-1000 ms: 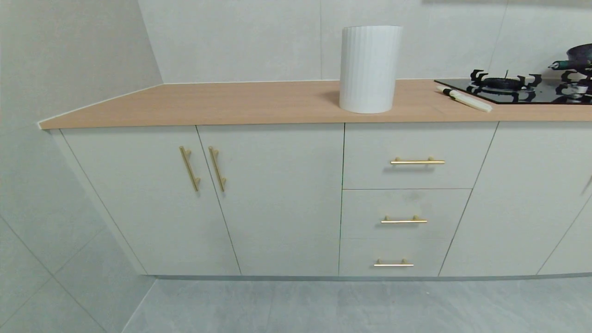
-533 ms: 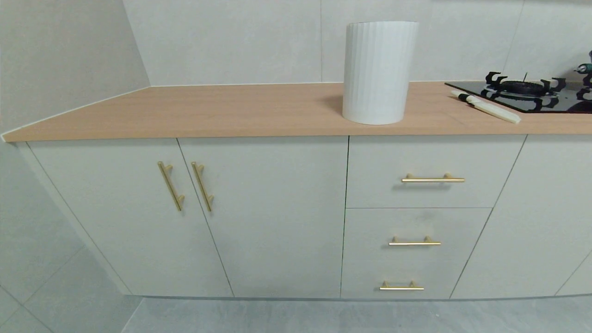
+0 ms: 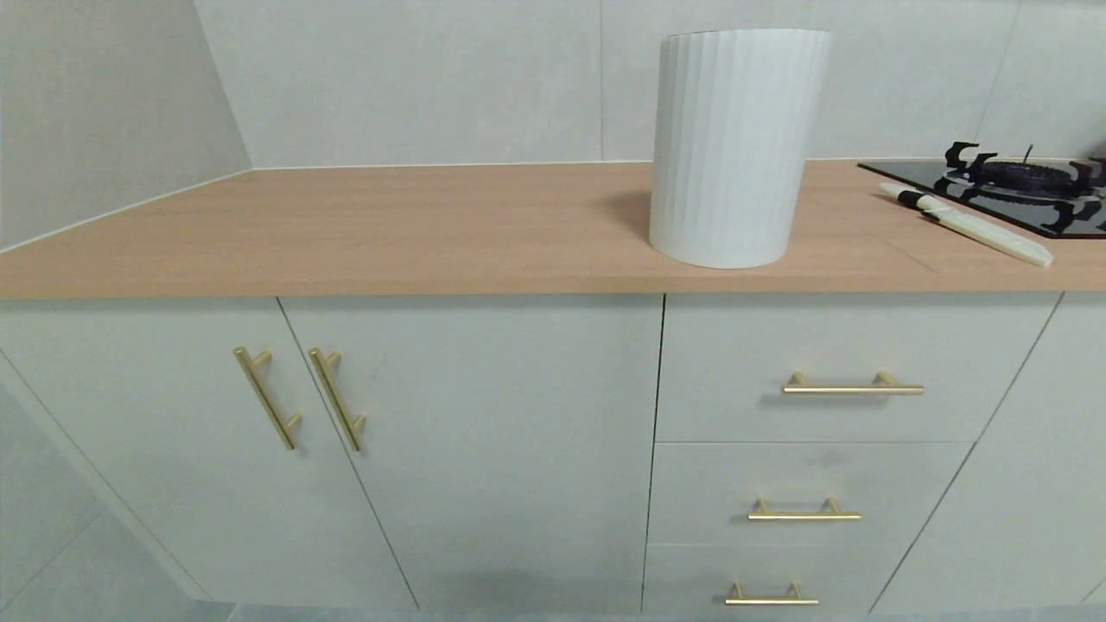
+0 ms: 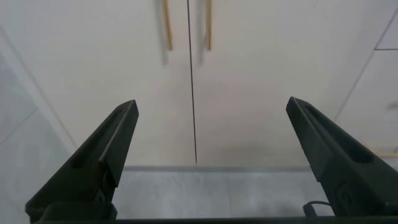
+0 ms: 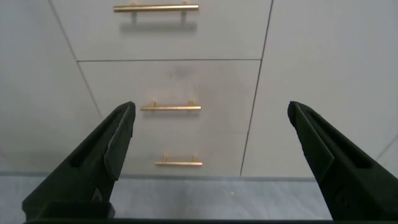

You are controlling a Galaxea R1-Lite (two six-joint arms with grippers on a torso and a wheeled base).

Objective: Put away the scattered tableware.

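While the left gripper (image 4: 211, 104) and right gripper (image 5: 211, 106) hang spread and empty before the cabinet (image 3: 484, 432), the knife (image 3: 963, 223) lies on the counter (image 3: 389, 225) beside the stove (image 3: 1020, 186). Lift the right gripper above the counter edge first.

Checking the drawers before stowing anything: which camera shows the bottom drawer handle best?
The right wrist view: the bottom drawer handle sits whole and square-on between the fingers of the open right hand. The head view catches it at the picture's lower edge, from above. The left wrist view faces the cupboard doors instead.
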